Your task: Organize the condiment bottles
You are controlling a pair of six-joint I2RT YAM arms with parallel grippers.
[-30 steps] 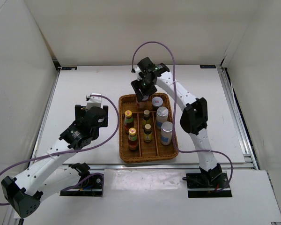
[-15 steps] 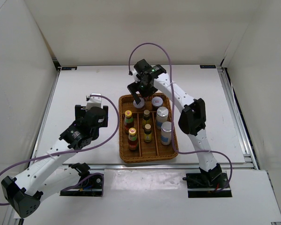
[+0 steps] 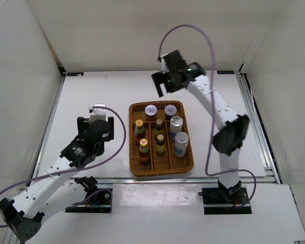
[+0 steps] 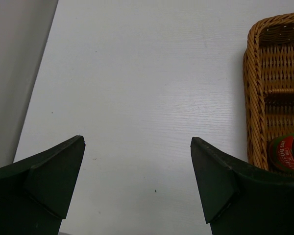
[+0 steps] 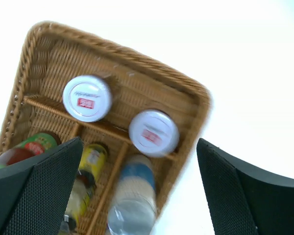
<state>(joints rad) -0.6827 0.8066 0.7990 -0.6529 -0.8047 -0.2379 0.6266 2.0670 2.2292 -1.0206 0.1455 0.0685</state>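
Note:
The condiment bottles all stand in the wicker tray (image 3: 134,152). Two white-lidded jars (image 3: 151,111) (image 3: 171,111) fill its back row. Two red yellow-capped bottles (image 3: 139,129) (image 3: 144,148) stand in the left lane, two small dark bottles (image 3: 158,127) (image 3: 160,143) in the middle and two silver-topped shakers (image 3: 176,124) (image 3: 181,141) on the right. My right gripper (image 3: 166,86) hangs open above the table behind the tray, holding nothing. Its wrist view looks down on the jars (image 5: 87,98) (image 5: 154,132) and a shaker (image 5: 132,196). My left gripper (image 3: 95,122) is open over bare table left of the tray.
The tray's left rim (image 4: 255,98) and one red bottle (image 4: 286,152) show at the right edge of the left wrist view. White walls enclose the table on the left, back and right. The right arm's purple cable loops high above the tray's far side.
My right gripper opened, left the white-lidded jar in the tray's back left compartment, then rose and swung back and to the right. The left arm shifted slightly.

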